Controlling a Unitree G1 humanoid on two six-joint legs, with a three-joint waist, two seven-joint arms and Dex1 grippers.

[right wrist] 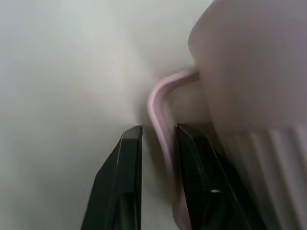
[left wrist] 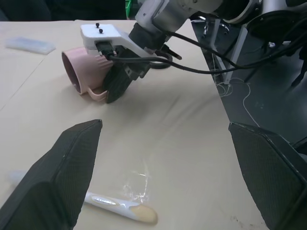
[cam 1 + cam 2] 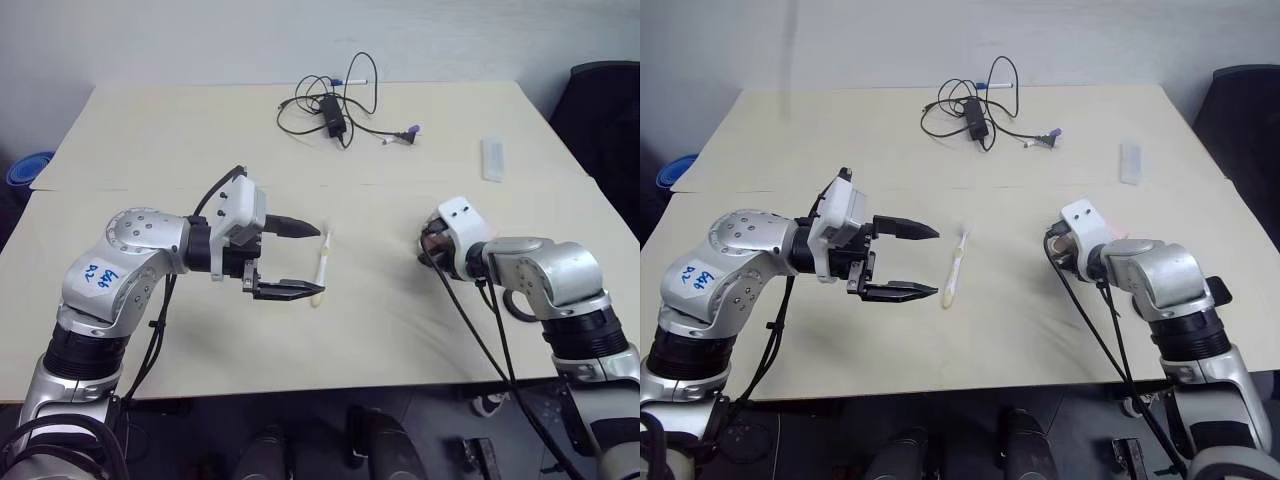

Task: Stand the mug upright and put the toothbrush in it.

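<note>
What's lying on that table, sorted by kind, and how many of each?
Mugs: 1, the pink mug on its side
Toothbrushes: 1, the toothbrush
Cable bundles: 1, the black cables
Clear flat pieces: 1, the small clear piece
Markers: 1, the blue-capped marker
Total: at least 5

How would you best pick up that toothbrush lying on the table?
Probably pinch the toothbrush across its slim handle near the middle, from above. It lies flat on the table with bare space on both sides, so the fingers of the open left gripper could straddle it.
</note>
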